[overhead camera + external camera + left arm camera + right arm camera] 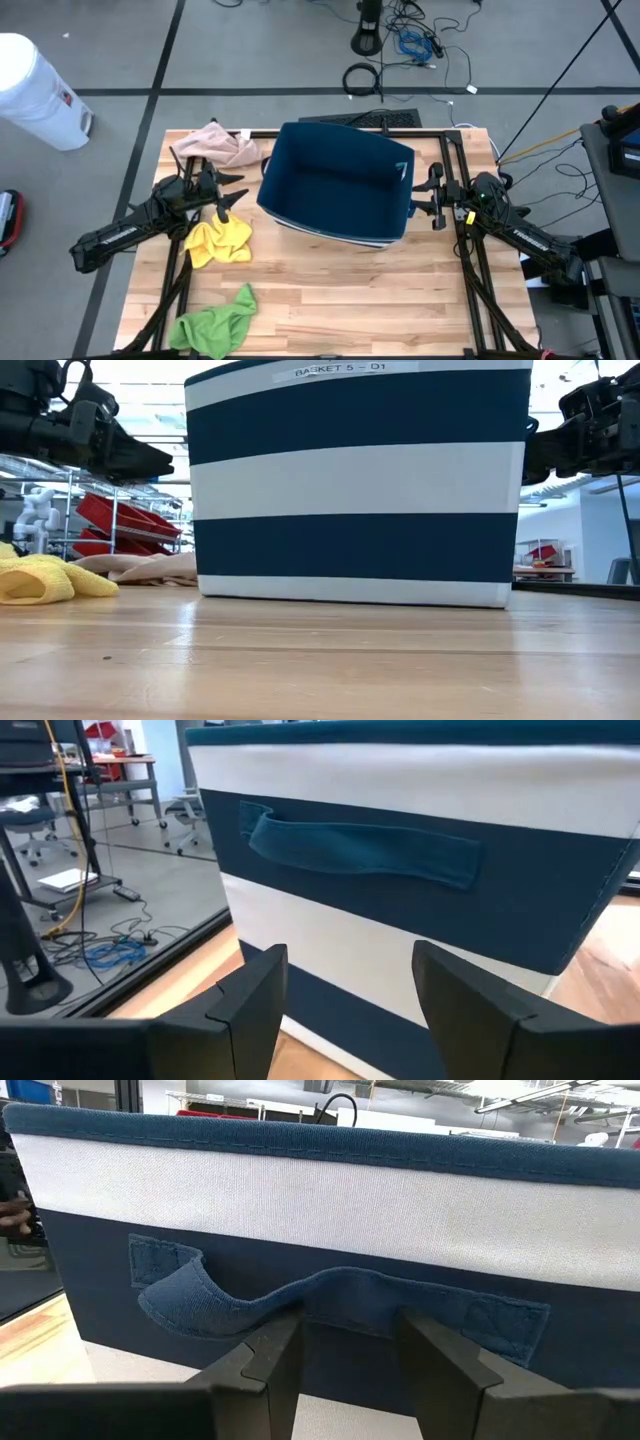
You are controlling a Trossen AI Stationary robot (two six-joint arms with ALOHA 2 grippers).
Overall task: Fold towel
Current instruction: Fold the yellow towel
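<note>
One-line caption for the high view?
Both pincers, left and right, flank the striped basket; three towels lie untouched beside it.

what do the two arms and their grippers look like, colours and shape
Both arms are matte black, slim jointed links with bulkier joint housings. The left gripper and right gripper each end in two flat, angular black fingers, blocky and faceted in the wrist views. The right arm carries a small yellow-orange mark near its wrist. Black cables are visible on them.

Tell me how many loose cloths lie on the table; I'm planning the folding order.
3: pink cloth at the far left corner, yellow cloth beside the basket, green cloth at the near edge. The basket may hide more.
</note>
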